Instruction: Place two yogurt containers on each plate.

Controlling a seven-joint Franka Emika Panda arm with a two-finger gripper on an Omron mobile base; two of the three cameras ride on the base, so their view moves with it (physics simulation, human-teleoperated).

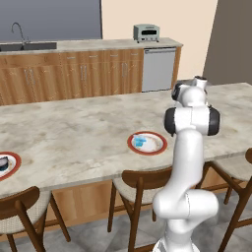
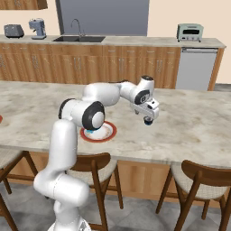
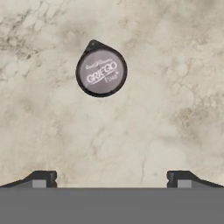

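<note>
A dark round yogurt container (image 3: 101, 72) with a pale "Griego" lid stands alone on the marble counter, seen from straight above. My gripper (image 3: 111, 179) hovers over it, open, its fingertips (image 3: 43, 178) wide apart with nothing between them. In the right base view the gripper (image 2: 147, 118) points down at the counter, right of a red-rimmed plate (image 2: 108, 134). That plate (image 1: 156, 145) holds a light blue boxy yogurt container (image 1: 140, 142). A second plate (image 1: 14, 162) at the far left edge carries a dark cup (image 1: 3, 164).
Wooden stools (image 1: 140, 184) stand along the counter's near edge. Behind the island, the back counter has a sink (image 2: 79, 39), a toaster oven (image 1: 146, 32) and a dishwasher (image 1: 158, 69). A coffee machine (image 2: 38, 28) stands at the far left.
</note>
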